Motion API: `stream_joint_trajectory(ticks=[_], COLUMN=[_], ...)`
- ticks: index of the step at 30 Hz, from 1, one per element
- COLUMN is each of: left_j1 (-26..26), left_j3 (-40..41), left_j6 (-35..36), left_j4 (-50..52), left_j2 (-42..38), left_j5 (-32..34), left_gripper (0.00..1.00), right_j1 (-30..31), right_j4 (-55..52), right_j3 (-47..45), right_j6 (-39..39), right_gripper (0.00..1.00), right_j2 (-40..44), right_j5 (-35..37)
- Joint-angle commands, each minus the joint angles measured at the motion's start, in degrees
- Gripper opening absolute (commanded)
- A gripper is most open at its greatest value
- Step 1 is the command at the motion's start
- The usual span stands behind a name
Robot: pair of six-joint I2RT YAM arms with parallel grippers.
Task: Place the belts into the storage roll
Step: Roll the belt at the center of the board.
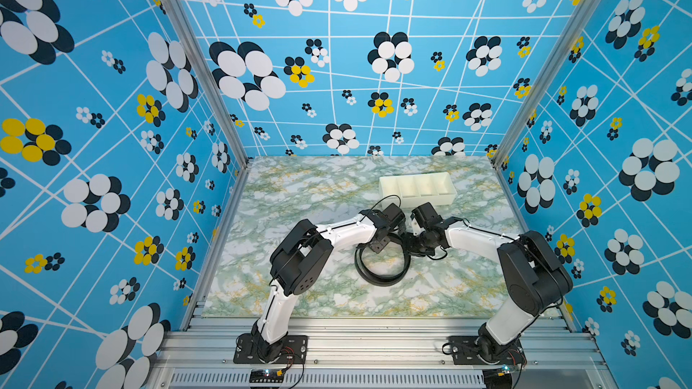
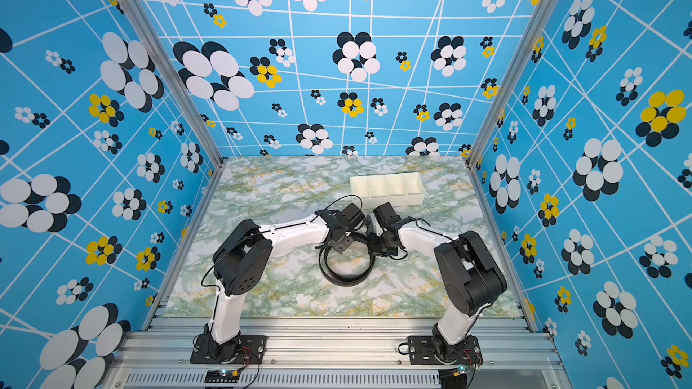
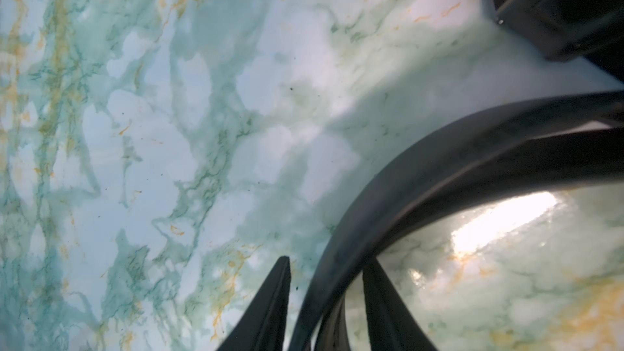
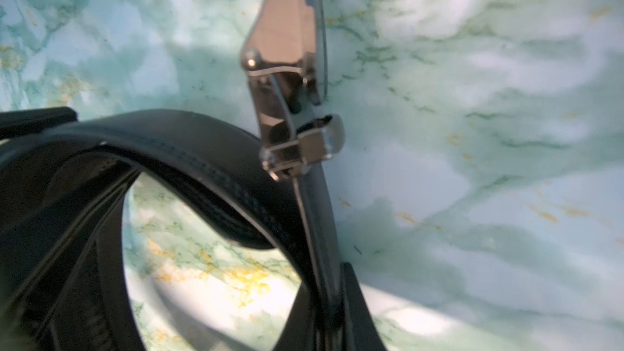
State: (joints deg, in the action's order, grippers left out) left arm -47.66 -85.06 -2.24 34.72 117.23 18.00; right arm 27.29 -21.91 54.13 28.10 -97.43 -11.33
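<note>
You can pass over bare table point(image 1: 292, 200) at left and along the near edge. The coiled belt point(image 1: 378, 281), left gripper point(image 1: 378, 246) and right gripper point(image 1: 410, 243) crowd the middle, and the tray point(image 1: 419, 200) blocks the far right.

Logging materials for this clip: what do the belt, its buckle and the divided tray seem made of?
The belt: black leather or imitation, matte with slight sheen; stitching runs along it. The buckle: polished metal, mirror-like reflections. The tray: cream plastic, matte, probably; thin uniform moulded walls.
</note>
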Motion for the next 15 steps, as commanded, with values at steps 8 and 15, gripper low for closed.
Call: stream_joint_trajectory(ticks=[8,15], left_j1=[3.9,7.7], left_j3=[5.1,15.1], left_j6=[-17.4,-36.1], left_j4=[2.9,5.4], left_j2=[-13.3,-21.1], left_j5=[-4.6,-11.6], left_gripper=[0.42,0.53], right_j1=[3.9,5.4], right_j4=[-10.5,-9.9], right_j3=[6.5,5.8], right_j6=[1.0,4.1], right_gripper=[0.05,0.04], right_j2=[0.4,-0.4], right_j5=[8.9,10.5])
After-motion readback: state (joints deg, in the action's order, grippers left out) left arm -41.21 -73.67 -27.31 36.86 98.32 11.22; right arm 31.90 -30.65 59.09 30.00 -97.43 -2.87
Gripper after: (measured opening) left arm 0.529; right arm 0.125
